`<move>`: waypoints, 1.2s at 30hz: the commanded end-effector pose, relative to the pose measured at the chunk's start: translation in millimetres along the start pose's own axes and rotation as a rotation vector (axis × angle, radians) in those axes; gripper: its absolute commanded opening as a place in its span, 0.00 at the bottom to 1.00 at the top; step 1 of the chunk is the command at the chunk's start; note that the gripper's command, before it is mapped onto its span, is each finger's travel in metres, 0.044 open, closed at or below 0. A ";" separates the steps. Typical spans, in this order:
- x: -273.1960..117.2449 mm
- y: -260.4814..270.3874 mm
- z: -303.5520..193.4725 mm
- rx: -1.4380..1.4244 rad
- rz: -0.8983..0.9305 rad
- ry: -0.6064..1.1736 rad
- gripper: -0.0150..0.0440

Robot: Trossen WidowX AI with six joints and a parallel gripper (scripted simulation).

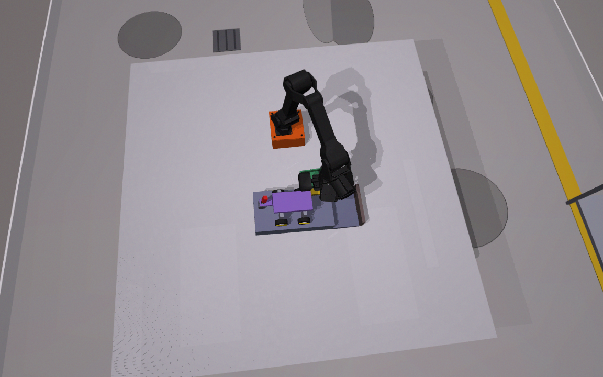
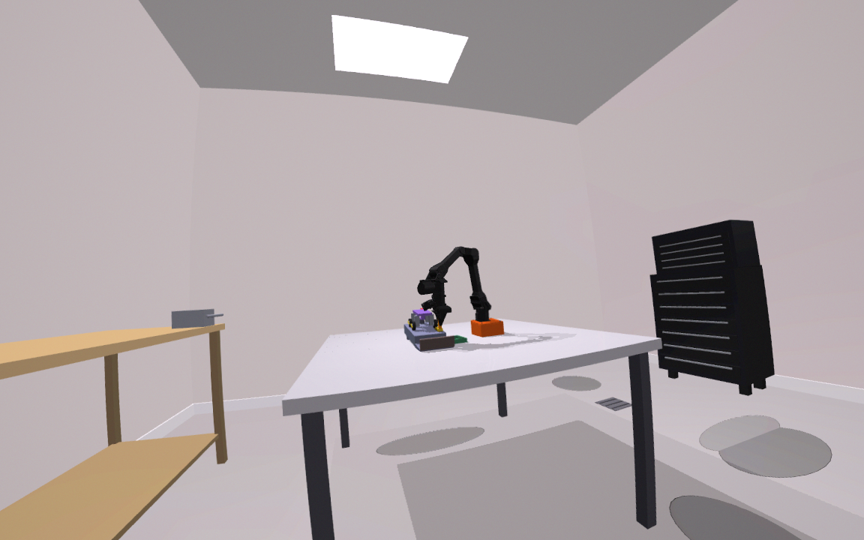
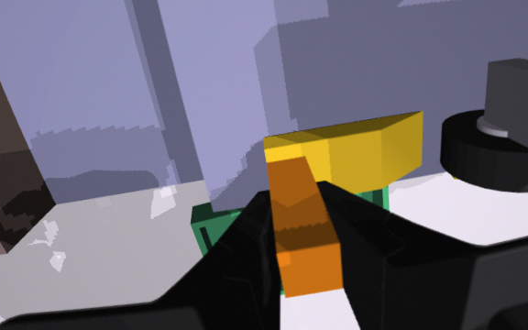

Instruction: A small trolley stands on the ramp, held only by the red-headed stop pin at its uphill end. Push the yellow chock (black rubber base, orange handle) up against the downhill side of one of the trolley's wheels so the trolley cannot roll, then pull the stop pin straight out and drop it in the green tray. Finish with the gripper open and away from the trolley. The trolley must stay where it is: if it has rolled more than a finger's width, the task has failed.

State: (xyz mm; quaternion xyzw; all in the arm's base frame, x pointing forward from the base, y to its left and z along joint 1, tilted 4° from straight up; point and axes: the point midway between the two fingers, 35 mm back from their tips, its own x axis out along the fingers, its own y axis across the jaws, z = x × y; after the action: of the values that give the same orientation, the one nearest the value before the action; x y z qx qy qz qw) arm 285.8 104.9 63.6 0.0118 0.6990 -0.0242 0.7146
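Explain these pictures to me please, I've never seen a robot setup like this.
The machine is one black robot arm on an orange base. Its gripper is two black fingers.

One picture looks down from above, one across the room, and one from the arm's wrist past the fingers.

On the table sit a ramp and a green tray. A purple-topped trolley stands on the ramp, beside a red-headed pin.

The fingers are shut on the orange handle of a yellow chock.
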 end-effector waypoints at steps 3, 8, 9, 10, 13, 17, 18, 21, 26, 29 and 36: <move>-0.6 -7.1 0.1 -0.002 -0.003 -0.005 0.25; -0.7 -12.3 0.1 -0.002 -0.003 -0.005 0.25; -0.7 -13.4 0.1 -0.002 -0.003 -0.005 0.25; -0.7 -14.4 0.1 -0.002 -0.003 -0.005 0.25; -0.8 -17.6 0.1 -0.002 -0.004 -0.005 0.25; -0.1 -13.5 -0.1 -0.001 0.003 0.000 0.25; -0.1 -13.5 -0.1 -0.001 0.003 0.000 0.25; -0.1 -13.5 -0.1 -0.001 0.003 0.000 0.25; -0.1 -13.5 -0.1 -0.001 0.003 0.000 0.39; -0.1 -13.5 -0.1 -0.001 0.003 0.000 0.52; -12.0 -13.1 0.0 -0.001 -0.001 -0.003 0.58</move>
State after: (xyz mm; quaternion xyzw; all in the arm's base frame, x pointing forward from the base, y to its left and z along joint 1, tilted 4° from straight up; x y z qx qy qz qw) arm 284.0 91.6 66.6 0.0110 0.7011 -0.0222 0.7127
